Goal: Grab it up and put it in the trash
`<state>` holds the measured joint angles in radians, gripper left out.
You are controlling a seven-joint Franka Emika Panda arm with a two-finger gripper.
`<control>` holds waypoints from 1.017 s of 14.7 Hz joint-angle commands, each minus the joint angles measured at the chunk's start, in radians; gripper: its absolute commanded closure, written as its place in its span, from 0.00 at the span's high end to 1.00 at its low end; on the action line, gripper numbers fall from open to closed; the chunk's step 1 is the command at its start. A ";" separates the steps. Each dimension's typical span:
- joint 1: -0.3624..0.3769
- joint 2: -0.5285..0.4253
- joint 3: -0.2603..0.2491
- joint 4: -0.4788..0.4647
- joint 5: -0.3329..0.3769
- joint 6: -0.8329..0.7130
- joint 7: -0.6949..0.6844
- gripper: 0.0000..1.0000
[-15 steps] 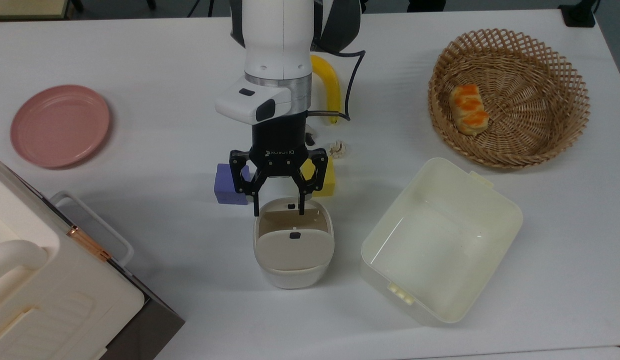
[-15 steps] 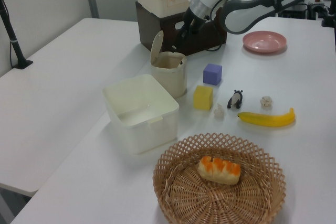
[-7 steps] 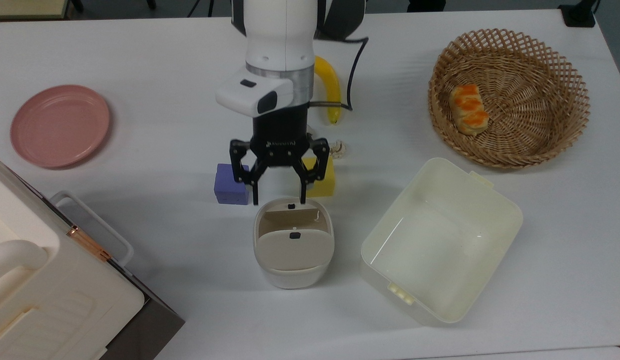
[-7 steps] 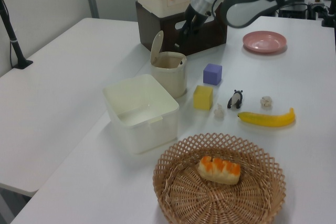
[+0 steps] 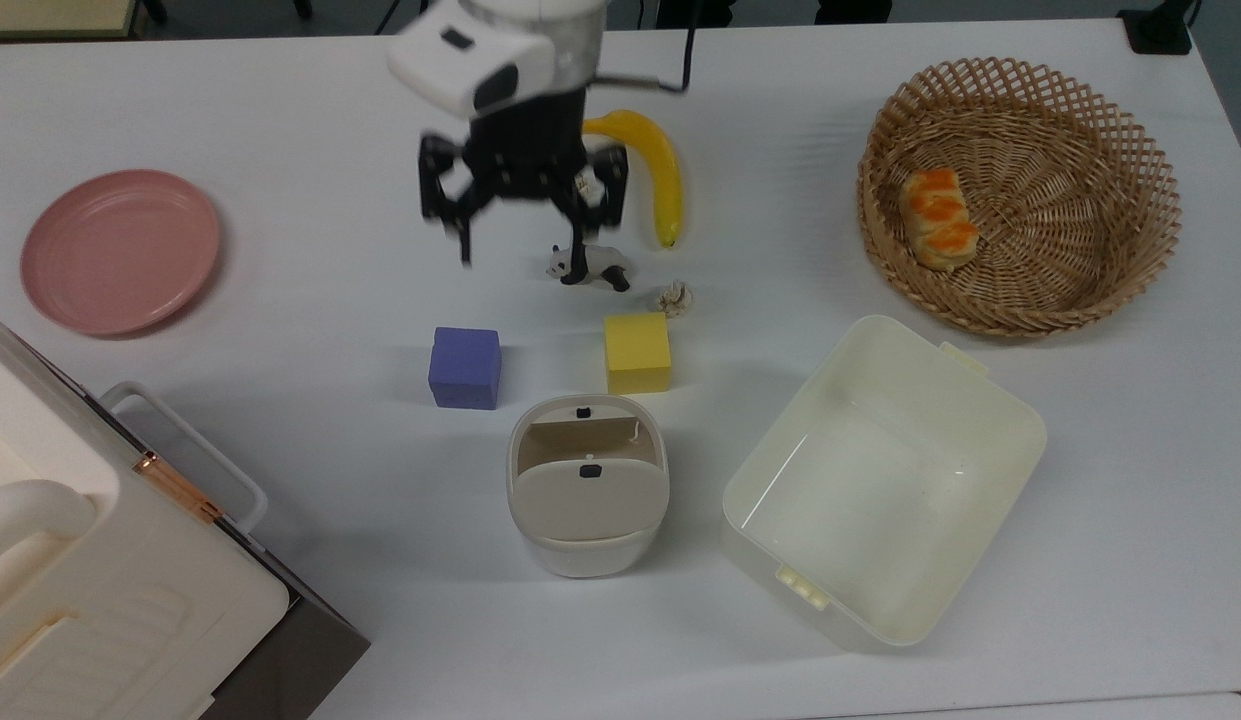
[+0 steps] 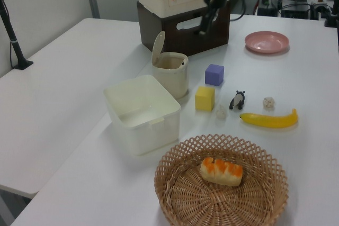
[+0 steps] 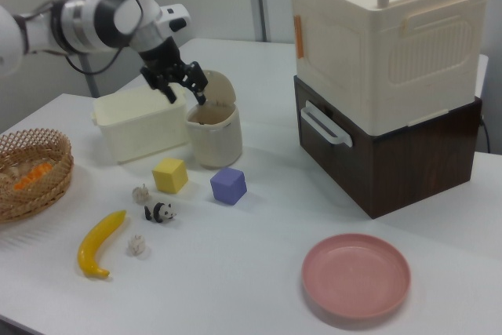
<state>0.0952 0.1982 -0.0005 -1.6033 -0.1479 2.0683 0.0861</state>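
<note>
Nearest in the top view, the bin [image 5: 515, 455] stands where it was. It is beige smooth plastic, a rounded rectangle, with its flap lid [image 5: 588, 500] tipped back and the mouth open. A second ago the tool [image 5: 523, 265] hung right over that mouth. It has since risen and swung away to the far side of the tabletop [image 5: 280, 400]. Its black fingers are spread wide with nothing between them.

No pale wad lies on the tabletop near the bin, so I judge it is inside and the drop is made. The bin's shadowed inside does not show it plainly. If so, only the retreat is left.

Beyond the bin sit two matte, soft-edged cubes, purple [image 5: 465, 367] and yellow [image 5: 638, 352], well apart from each other. Just past the yellow one lies a crumpled wad with brownish creases [image 5: 673, 297], not the one wanted. A second like it [image 6: 269, 102] sits near the banana [image 5: 660, 170], which is glossy and curved. A small glossy panda figure [image 5: 590, 267] stands under the tool.

To the top view's right are a smooth cream tub [image 5: 880, 330] and an open-weave wicker basket [image 5: 1020, 70].
</note>
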 commanded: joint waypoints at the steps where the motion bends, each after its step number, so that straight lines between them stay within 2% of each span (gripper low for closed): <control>1: 0.003 -0.108 -0.006 -0.038 -0.005 -0.215 0.001 1.00; 5: 0.001 -0.212 -0.007 -0.101 -0.001 -0.338 -0.003 1.00; 7: -0.011 -0.241 -0.013 -0.106 0.059 -0.376 -0.003 1.00; 9: -0.040 -0.250 -0.013 -0.096 0.097 -0.430 -0.006 1.00; 15: -0.052 -0.252 -0.015 -0.090 0.117 -0.473 -0.045 1.00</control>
<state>0.0449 -0.0316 -0.0099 -1.6693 -0.0565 1.6119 0.0642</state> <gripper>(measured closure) 0.000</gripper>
